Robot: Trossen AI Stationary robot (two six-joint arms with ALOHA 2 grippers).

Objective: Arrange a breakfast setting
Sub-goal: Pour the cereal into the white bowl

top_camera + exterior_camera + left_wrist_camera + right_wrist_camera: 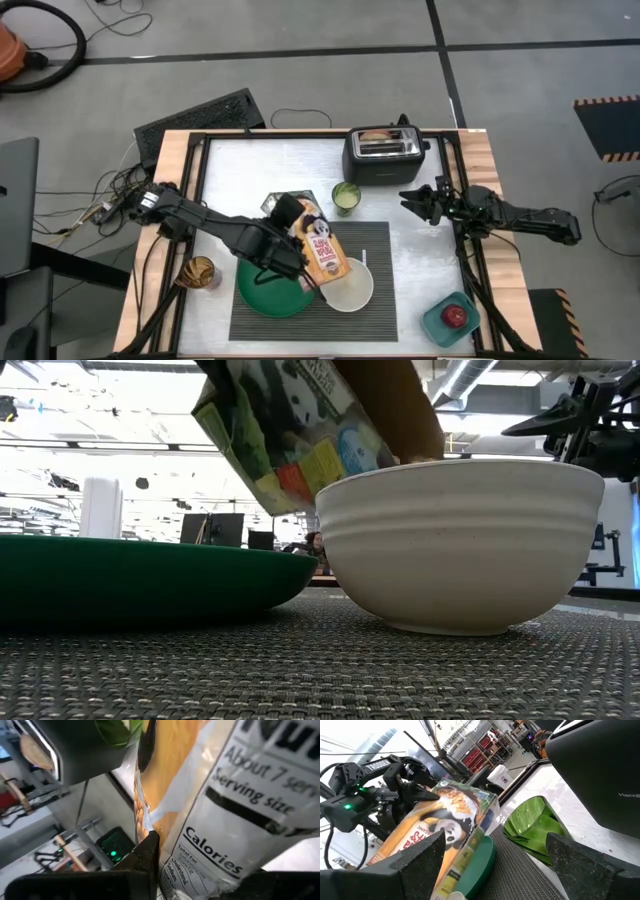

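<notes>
My left gripper (292, 248) is shut on a cereal box with a panda print (322, 252), tilted with its lower end over the white bowl (350, 285). The bowl and the round green plate (270, 292) stand side by side on the dark ribbed placemat (375, 240). In the low view the box (300, 430) hangs above the bowl's rim (460, 470). My right gripper (418, 203) is open and empty to the right of the green cup (346, 196). A tan bagel (378, 136) sits in the toaster. The red apple (456, 315) lies in the teal container. The spoon is in the white bowl. My left gripper pinches the cereal box between its two fingers, which stand at either edge of the nutrition-facts side panel (200, 855). One finger (149, 855) shows beside that panel. It comes from the table's left. The box is lifted clear and tilted, its lower end over the bowl.
The black toaster (385, 152) stands at the far middle. The teal square container (450, 322) is at the near right corner. A jar (200, 272) stands left of the placemat. Bare white table lies between the toaster and the placemat.
</notes>
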